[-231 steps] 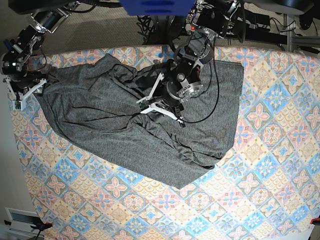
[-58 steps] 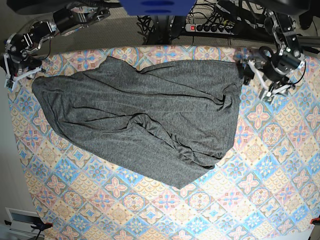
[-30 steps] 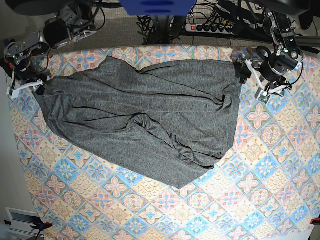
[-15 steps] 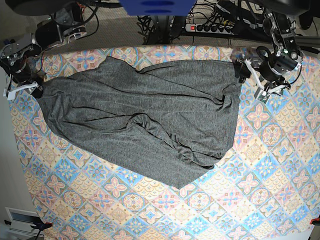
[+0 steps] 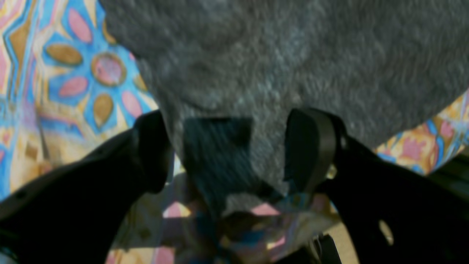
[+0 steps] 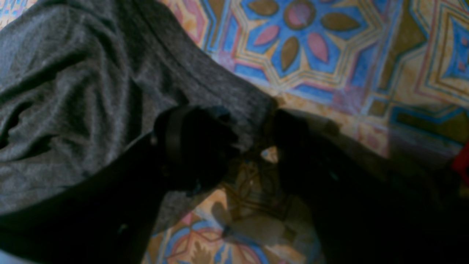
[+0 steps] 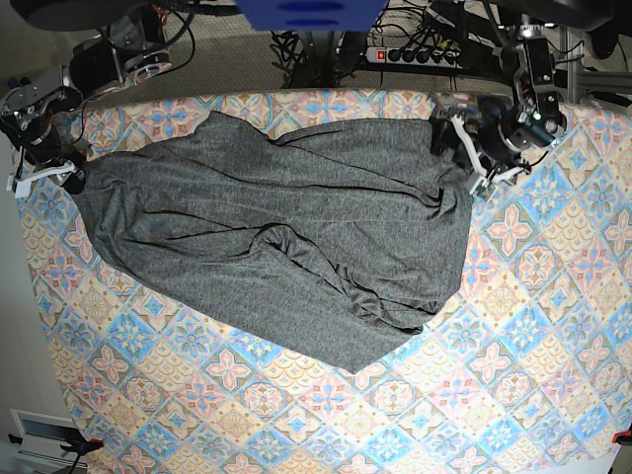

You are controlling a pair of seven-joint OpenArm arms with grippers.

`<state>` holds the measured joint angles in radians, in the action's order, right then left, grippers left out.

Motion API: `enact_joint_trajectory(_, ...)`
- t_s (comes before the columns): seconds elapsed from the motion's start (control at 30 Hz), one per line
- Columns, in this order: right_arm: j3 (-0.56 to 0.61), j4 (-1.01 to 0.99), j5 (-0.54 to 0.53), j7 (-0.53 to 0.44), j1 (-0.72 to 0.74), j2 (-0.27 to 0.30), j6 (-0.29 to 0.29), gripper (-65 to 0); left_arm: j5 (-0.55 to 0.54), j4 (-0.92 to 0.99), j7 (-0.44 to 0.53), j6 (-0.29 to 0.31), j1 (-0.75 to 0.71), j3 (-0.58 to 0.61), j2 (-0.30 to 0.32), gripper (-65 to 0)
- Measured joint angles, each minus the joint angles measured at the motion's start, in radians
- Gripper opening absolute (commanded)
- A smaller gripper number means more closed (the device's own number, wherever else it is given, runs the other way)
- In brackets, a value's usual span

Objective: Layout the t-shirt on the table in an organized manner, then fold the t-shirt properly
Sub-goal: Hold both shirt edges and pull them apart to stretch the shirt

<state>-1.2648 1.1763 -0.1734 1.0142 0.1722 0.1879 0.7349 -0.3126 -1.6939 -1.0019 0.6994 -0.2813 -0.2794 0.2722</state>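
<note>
Both wrist views are blurred. The t-shirt (image 5: 278, 62) runs past the frame's top edge. Black fingers (image 6: 190, 146) hide its hem.

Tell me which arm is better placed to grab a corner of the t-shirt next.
Left, probably. The left gripper stands open with the t-shirt edge already between its fingers. The right gripper is open at the opposite corner, but most cloth there lies beside one finger, so it looks less squarely set.

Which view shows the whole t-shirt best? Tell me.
The base view: it shows the whole t-shirt spread wrinkled on the table. The left wrist view shows only a blurred grey stretch of cloth between and beyond tool fingers; the right wrist view shows one folded corner.
</note>
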Motion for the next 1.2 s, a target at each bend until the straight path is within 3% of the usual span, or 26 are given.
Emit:
enact_joint_trajectory(0.1, 0.0, 0.0, 0.003, -0.002, 0.0, 0.0, -0.001, -36.3, -0.01, 0.046, 0.029, -0.003, 0.018, 0.002, 0.003, -32.0)
enact_joint_trajectory(0.33, 0.06, 0.0, 0.061, -0.019, -0.006, 0.015, -0.042, -61.5, -0.028, 0.097, 0.06, -0.012, 0.038, -0.002, 0.011, -57.8)
enact_joint_trajectory(0.4, 0.06, 0.0, 0.061, -0.023, -0.008, 0.017, -0.042, -65.0, -0.029, 0.097, 0.056, -0.014, 0.038, -0.002, 0.013, -62.2)
enact_joint_trajectory(0.7, 0.064, 0.02, 0.02, -0.037, -0.05, 0.01, -0.031, -65.0, -0.047, 0.03, 0.07, -0.01, -0.055, -0.001, 0.033, -61.7)
enact_joint_trajectory(0.87, 0.064, 0.168, 0.092, 0.061, -0.064, -0.027, -0.031, -65.0, -0.04, 0.005, 0.056, -0.003, -0.076, -0.002, 0.055, -61.7)
enact_joint_trajectory(1.0, 0.0, 0.234, 0.108, 0.157, -0.079, -0.033, -0.032, -65.0, -0.04, 0.005, 0.053, -0.003, -0.078, -0.002, 0.058, -61.7)
enact_joint_trajectory(1.2, -0.018, 0.257, 0.126, 0.202, -0.086, -0.029, -0.033, -65.0, -0.048, 0.006, 0.034, 0.005, -0.079, -0.043, 0.052, -61.7)
